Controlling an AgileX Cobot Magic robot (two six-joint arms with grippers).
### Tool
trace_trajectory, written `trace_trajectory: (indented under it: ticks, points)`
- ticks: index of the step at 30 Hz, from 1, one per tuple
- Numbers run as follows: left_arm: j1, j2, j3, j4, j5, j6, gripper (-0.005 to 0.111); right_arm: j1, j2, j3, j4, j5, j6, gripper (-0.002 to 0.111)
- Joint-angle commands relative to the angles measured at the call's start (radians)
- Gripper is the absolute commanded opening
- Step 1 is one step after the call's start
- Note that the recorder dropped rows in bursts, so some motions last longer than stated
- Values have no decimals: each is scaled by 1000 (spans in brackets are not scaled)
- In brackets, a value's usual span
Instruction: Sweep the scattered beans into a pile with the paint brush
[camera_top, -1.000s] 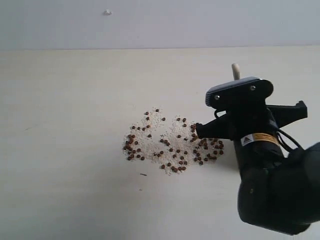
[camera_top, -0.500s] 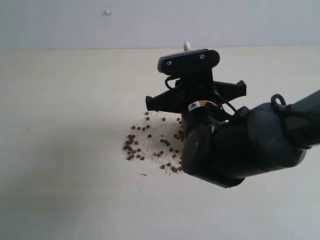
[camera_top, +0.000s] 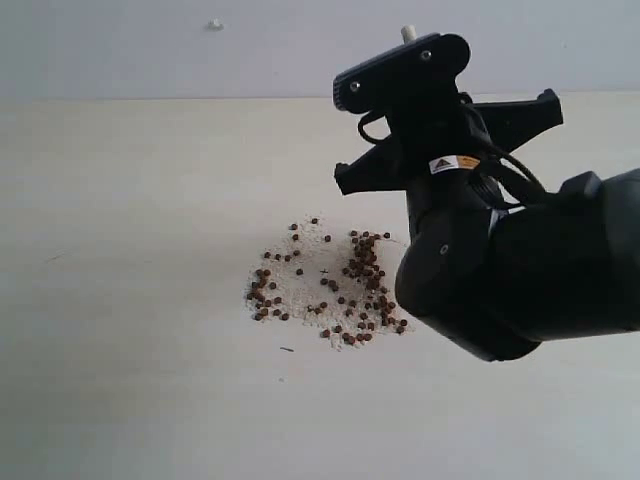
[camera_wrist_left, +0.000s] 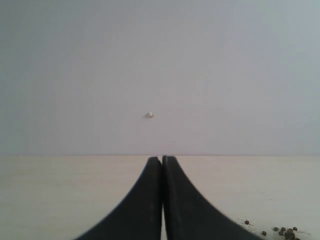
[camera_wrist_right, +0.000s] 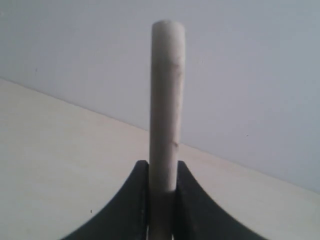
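Pale cream surface (camera_top: 130, 200) under a grey wall: the black left hand (camera_wrist_left: 162, 167) is clenched on nothing, far from the work. Tiny reddish-brown beans (camera_top: 268, 290) lie scattered mid-surface, denser rightward. At their right edge the black right hand (camera_wrist_right: 163, 170) grasps the pale wooden-handled paint brush (camera_wrist_right: 167, 90), handle upright and bristles hidden; the sweep probably runs leftward.

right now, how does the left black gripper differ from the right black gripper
The left black gripper is shut on nothing; the right black gripper clamps the paint brush by its pale wooden handle. The right arm shows in the exterior view near the small reddish-brown beans; the left one does not. Both have tapering black fingers.
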Motion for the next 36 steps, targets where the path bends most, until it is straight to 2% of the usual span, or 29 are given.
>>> trace_trajectory:
  ticks: [1, 9, 16, 23, 30, 33, 36]
  points:
    - [-4, 5, 2, -6, 7, 4, 0, -51, 55, 24, -129, 27, 70, 0]
    - [-4, 5, 2, -6, 7, 4, 0, -192, 216, 24, -440, 150, 319, 0]
    - [-4, 5, 2, -6, 7, 4, 0, -210, 233, -10, -697, 266, 536, 0]
    - [-4, 5, 2, -6, 7, 4, 0, -208, 225, -86, -777, 403, 615, 0]
    - [-4, 5, 2, -6, 7, 4, 0, -208, 121, -86, -690, 447, 534, 0]
    - [-4, 5, 2, -6, 7, 4, 0, -208, 56, -86, -548, 464, 405, 0]
    - [-4, 5, 2, -6, 7, 4, 0, -208, -3, -86, -310, 450, 158, 0]
